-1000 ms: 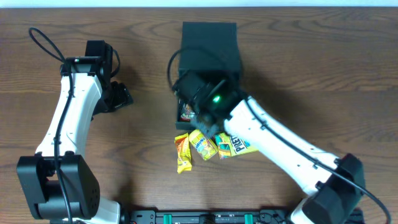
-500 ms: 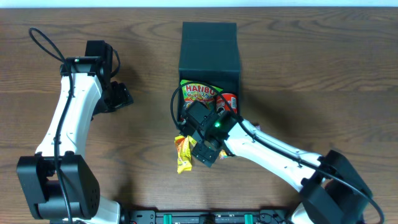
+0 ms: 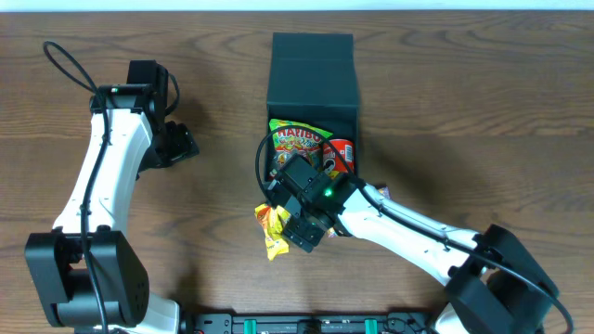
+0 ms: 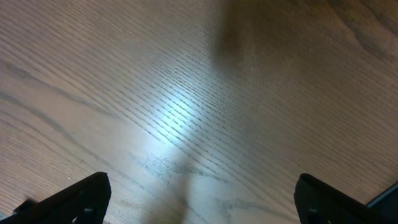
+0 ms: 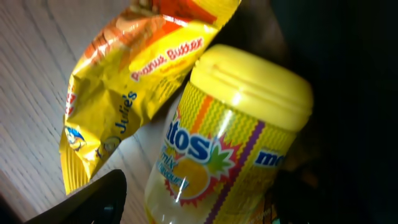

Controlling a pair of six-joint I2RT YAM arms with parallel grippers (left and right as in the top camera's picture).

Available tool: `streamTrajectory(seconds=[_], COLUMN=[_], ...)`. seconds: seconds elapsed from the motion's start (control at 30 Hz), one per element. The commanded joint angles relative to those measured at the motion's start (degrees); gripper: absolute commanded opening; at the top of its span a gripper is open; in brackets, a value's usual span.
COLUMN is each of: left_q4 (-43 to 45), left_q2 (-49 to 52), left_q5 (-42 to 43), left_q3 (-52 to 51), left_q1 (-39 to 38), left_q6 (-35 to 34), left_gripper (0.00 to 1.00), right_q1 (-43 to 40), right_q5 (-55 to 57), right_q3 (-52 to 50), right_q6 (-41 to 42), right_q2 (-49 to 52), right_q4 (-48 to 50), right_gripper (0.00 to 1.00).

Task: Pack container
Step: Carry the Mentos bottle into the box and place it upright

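Note:
The dark container [image 3: 311, 70] stands at the back centre with its flap lid open. A Haribo packet [image 3: 295, 139] and a red snack [image 3: 339, 153] lie inside it. My right gripper [image 3: 302, 225] hovers over the snack pile just in front of the box. In the right wrist view it [image 5: 208, 196] is open, its jaws on either side of a yellow Mentos bottle [image 5: 239, 124] lying on the table. A yellow Julie's peanut butter packet [image 5: 124, 87] lies beside the bottle and shows in the overhead view [image 3: 270, 230]. My left gripper [image 3: 178, 144] is open and empty over bare wood [image 4: 205, 124].
The right arm [image 3: 418, 232] crosses the front right of the table and hides the other packets of the pile. The left arm [image 3: 102, 176] stands at the far left. A black rail [image 3: 306, 325] runs along the front edge.
My right gripper has moved from over the box toward the front, down to the snack pile. The Haribo packet now lies uncovered in the box. The left arm has not moved.

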Motion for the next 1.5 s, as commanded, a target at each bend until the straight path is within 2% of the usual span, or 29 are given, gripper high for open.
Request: streamTrajectory(seconds=[0.0, 0.43, 0.63, 0.97, 1.47], left_q4=[-0.13, -0.13, -0.13, -0.13, -0.13], left_q2=[0.26, 0.26, 0.26, 0.24, 0.24], left_q5=[0.02, 0.02, 0.04, 0.02, 0.02], left_q3=[-0.22, -0.22, -0.22, -0.22, -0.22], left_q1=[0.17, 0.17, 0.17, 0.17, 0.17], left_q6=[-0.24, -0.24, -0.24, -0.24, -0.24], left_gripper=[0.95, 0.95, 0.95, 0.95, 0.95], right_q1=[-0.26, -0.26, -0.33, -0.31, -0.83], right_q5=[-0.42, -1.09, -1.09, 1.31, 10.29], right_q3=[-0.17, -0.17, -0.17, 2.84, 18.84], right_q6=[-0.68, 0.48, 1.57, 0.39, -7.13], right_q2=[-0.37, 3.54, 3.8, 2.32, -1.05], right_q4=[0.59, 3.15, 3.98, 1.16, -11.82], right_gripper=[0.77, 0.74, 0.5, 0.46, 0.45])
